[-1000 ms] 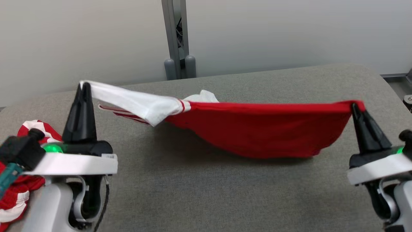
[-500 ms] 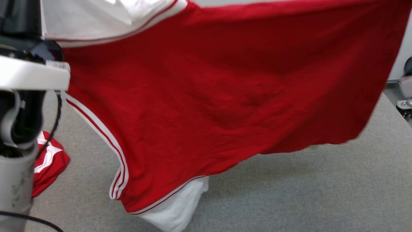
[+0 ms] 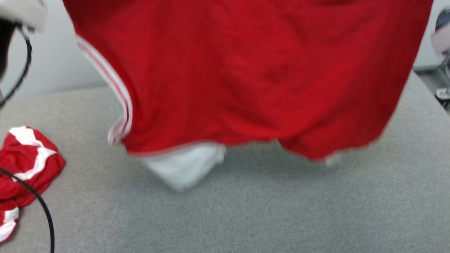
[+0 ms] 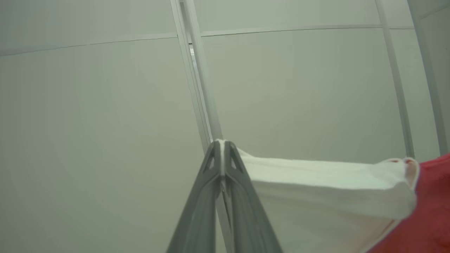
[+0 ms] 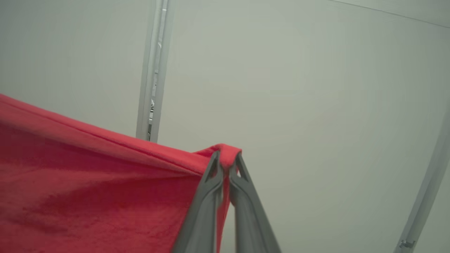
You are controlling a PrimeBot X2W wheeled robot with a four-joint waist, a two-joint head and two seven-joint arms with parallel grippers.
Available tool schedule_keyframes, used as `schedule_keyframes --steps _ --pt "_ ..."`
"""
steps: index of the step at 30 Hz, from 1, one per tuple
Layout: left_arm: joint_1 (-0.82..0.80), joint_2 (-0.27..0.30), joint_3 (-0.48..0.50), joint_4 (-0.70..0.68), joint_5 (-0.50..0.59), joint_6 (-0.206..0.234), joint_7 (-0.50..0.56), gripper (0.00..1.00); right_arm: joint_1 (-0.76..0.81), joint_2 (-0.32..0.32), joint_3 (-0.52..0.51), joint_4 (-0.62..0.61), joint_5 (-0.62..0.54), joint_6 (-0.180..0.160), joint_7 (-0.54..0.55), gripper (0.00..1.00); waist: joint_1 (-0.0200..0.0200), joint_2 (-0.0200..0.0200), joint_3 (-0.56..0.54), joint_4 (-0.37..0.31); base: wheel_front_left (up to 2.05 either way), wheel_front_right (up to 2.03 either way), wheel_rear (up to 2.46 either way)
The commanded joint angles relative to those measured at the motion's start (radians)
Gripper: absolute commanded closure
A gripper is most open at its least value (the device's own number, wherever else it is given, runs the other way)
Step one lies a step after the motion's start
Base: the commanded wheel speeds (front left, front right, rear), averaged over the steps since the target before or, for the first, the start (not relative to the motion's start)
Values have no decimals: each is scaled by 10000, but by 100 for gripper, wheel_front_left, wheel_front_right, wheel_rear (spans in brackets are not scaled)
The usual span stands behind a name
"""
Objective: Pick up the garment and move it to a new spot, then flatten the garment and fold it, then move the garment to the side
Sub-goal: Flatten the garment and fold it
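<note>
Two garments here: a crumpled red-and-white garment [image 3: 24,165] at the table [image 3: 246,218] edge on the left, and the red jersey [image 3: 246,70] held aloft. The left gripper [image 4: 222,147] is clamped tight on its white sleeve [image 4: 316,175], the right gripper [image 5: 226,158] on a red corner. A second ago it sagged low; now it hangs spread, hem [image 3: 253,138] near bare table.

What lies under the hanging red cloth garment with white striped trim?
Under the red cloth garment lies the grey fabric-covered table, in the garment's shadow. Its white sleeve dangles toward the table; contact is unclear. The cloth hides the table's far part.
</note>
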Motion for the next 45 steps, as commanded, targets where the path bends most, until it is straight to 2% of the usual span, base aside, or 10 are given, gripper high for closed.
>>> schedule_keyframes --steps 1,5,8,16,21,23,29,36,41,45 --pt "-794 -39 -255 667 353 -193 -146 100 -731 164 198 656 -58 -6 -16 100 0 0 850 -19 0 0 0" --pt "-2687 -246 -861 2288 1229 -474 -702 100 -2597 620 690 2096 -214 -6 -369 100 0 0 2151 23 0 0 0" --pt "-4302 -446 -1152 3500 1889 -465 -1415 100 -4145 945 791 3205 -506 -6 -920 100 0 0 3143 85 0 0 0" --pt "-7831 -1138 -1490 6124 2799 -379 -3470 100 -7476 1410 4 5770 -1430 -5 -2504 100 0 0 5279 218 0 0 0" --pt "-9029 -1608 -1483 7272 2927 -376 -4282 100 -8541 1577 -465 7127 -2196 -6 -3154 100 0 0 6158 408 0 0 0" --pt "-8971 -1818 -1425 7422 2787 -584 -4341 100 -8578 1666 -572 7513 -2330 -6 -3265 100 0 0 6395 553 0 0 0" --pt "-7175 -2027 -1196 6164 2535 -1063 -4353 100 -7564 1872 -200 8134 -2389 -5 -3365 100 0 0 6515 917 0 0 0" --pt "-3355 -1724 -1155 4456 1791 -1272 -4355 100 -5089 1872 323 7940 -1065 -5 -3372 100 0 0 5561 1048 0 0 0" --pt "455 -1211 -998 2673 827 -1191 -4113 100 -2667 1434 1108 7452 857 -6 -3335 100 0 0 4416 1059 0 0 0" --pt "2806 -953 -768 1441 225 -727 -3567 100 -1007 924 1469 6585 2138 -6 -3338 100 0 0 3761 1117 0 0 0"
